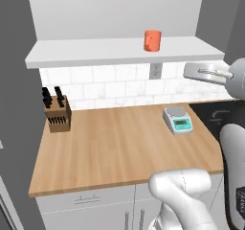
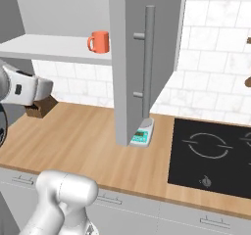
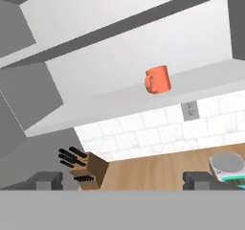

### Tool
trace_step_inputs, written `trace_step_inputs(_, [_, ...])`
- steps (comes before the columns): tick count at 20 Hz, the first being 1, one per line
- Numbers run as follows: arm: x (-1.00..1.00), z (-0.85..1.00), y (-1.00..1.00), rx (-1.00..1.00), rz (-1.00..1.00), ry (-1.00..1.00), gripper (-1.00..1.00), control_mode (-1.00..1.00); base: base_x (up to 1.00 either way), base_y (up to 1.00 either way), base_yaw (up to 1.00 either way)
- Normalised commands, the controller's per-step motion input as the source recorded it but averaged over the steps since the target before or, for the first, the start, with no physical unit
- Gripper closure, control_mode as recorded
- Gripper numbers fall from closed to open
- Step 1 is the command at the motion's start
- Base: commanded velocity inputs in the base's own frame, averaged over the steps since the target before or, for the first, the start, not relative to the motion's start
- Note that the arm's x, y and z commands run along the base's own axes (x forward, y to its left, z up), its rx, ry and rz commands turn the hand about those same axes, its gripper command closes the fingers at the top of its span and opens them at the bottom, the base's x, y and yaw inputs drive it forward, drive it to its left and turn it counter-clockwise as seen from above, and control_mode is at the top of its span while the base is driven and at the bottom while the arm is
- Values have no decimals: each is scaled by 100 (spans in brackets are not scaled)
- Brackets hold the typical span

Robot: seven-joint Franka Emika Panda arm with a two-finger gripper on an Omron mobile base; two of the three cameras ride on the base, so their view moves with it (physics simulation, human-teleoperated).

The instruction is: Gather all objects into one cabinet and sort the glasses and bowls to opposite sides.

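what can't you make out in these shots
- Kitchen scale, right base view: partly hidden behind the open cabinet door.
- Knife block, right base view: largely covered by the robot's forearm.
- Scale display: too small to read.

salmon-orange cup (image 1: 152, 40) is seen upright on white shelf (image 1: 95, 51) | knife block (image 1: 57, 113) and scale (image 1: 178, 119) are set on bench (image 1: 115, 147)
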Motion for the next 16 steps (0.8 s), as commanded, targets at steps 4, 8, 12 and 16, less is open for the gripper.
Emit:
trace_step_inputs(4, [67,84,0,0,-4,3,-100,-100,0,0,0])
trace_step_inputs(8, [28,19,1,4,-4,5,-100,-100,0,0,0])
trace_step_inputs(12, [39,-22,-10,7,-1,1,-100,-100,0,0,0])
trace_step_inputs(16, [78,-31,-13,-1,-14,2,-100,-100,0,0,0])
